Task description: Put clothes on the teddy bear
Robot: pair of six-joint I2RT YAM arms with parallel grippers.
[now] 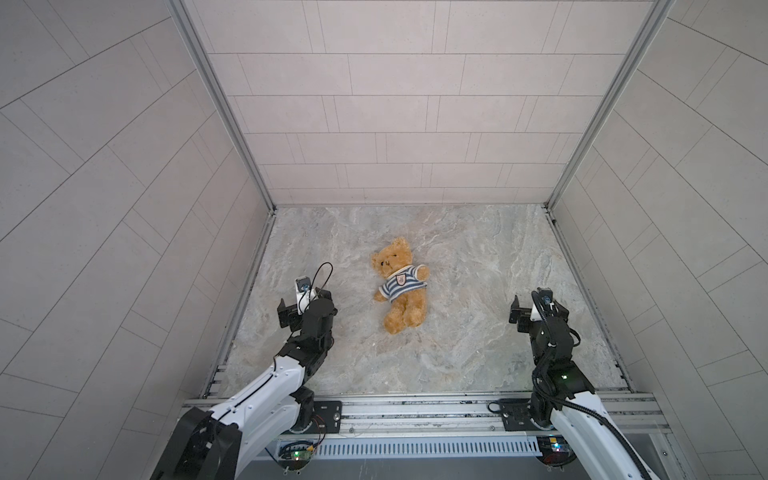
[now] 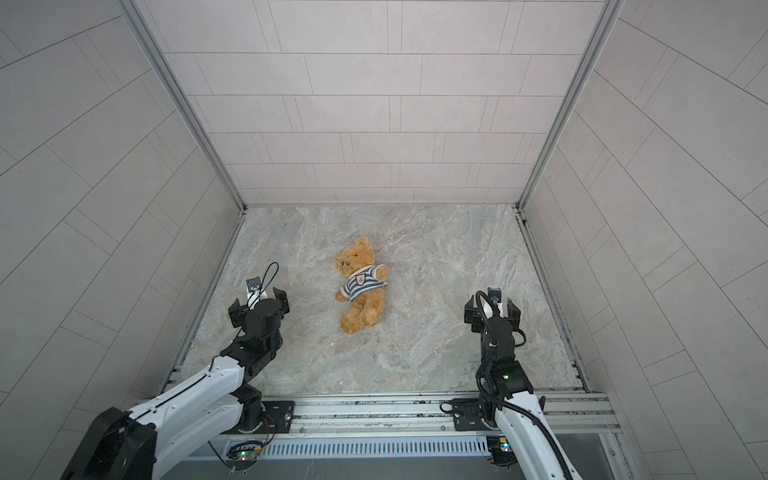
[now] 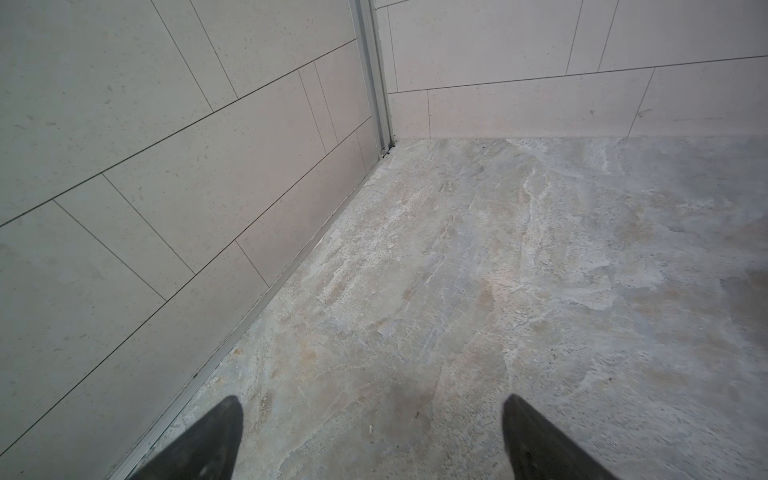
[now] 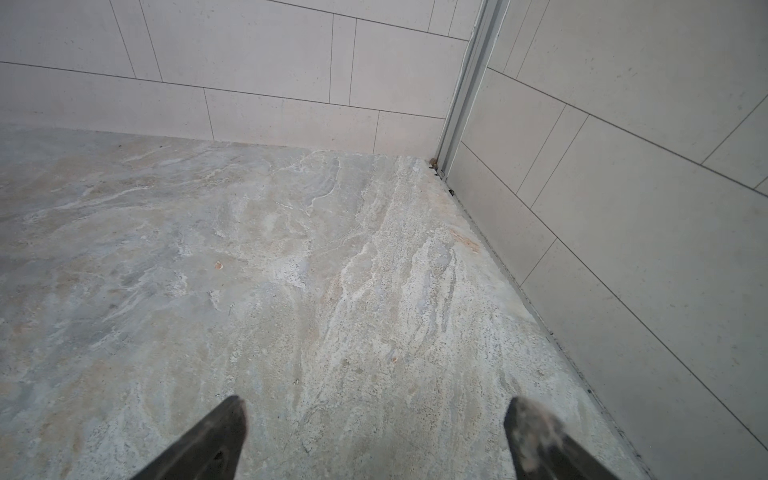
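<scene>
The teddy bear [image 1: 393, 259] [image 2: 355, 259] lies on its back near the middle of the marbled table [image 1: 469, 266], head toward the back wall. A blue-and-white striped shirt [image 1: 398, 287] [image 2: 362, 285] with a badge covers its torso, and both arms stick out of the sleeves. My left gripper [image 1: 304, 301] [image 2: 257, 305] hovers open to the bear's left, well apart from it. My right gripper [image 1: 539, 310] [image 2: 493, 311] is open far to the right. Both wrist views show only bare table between the left gripper's [image 3: 371, 401] and the right gripper's [image 4: 376, 400] spread fingers.
Tiled walls close the table on the left [image 1: 124, 208], back [image 1: 407, 124] and right [image 1: 665, 208], with metal corner posts [image 3: 376, 83] [image 4: 467, 91]. An aluminium rail [image 1: 415, 409] carrying both arm bases runs along the front edge.
</scene>
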